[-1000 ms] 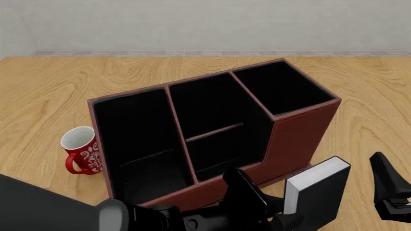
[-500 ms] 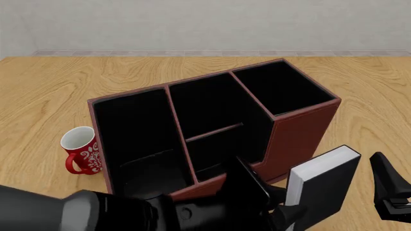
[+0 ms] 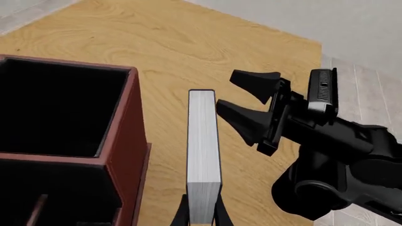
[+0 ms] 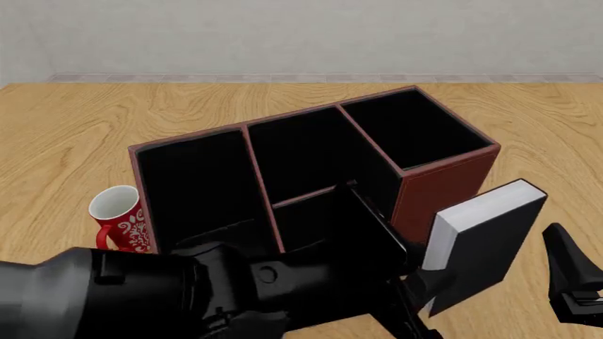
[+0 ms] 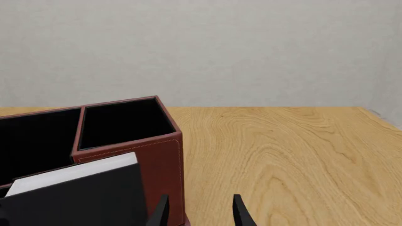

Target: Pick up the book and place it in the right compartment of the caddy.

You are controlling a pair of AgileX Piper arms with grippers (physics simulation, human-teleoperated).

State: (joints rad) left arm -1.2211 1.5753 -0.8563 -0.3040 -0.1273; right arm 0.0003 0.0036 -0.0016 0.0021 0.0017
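Wooden table (image 4: 75, 134): left claw (image 3: 201, 214) clamps book (image 4: 485, 244), fingertips in view; right claw (image 3: 248, 101) apart.

Soft, even light fills all three views, with no glare and no single bright source to pick out; the wooden table (image 4: 75, 134) and pale wall (image 5: 201, 47) look flat and clean. Shadows are faint, only a thin dark edge on the table beside the caddy (image 3: 125, 155), whose black lining swallows all detail inside. Everything is sharp from near to far, with no blur, grain or bending at the picture edges.
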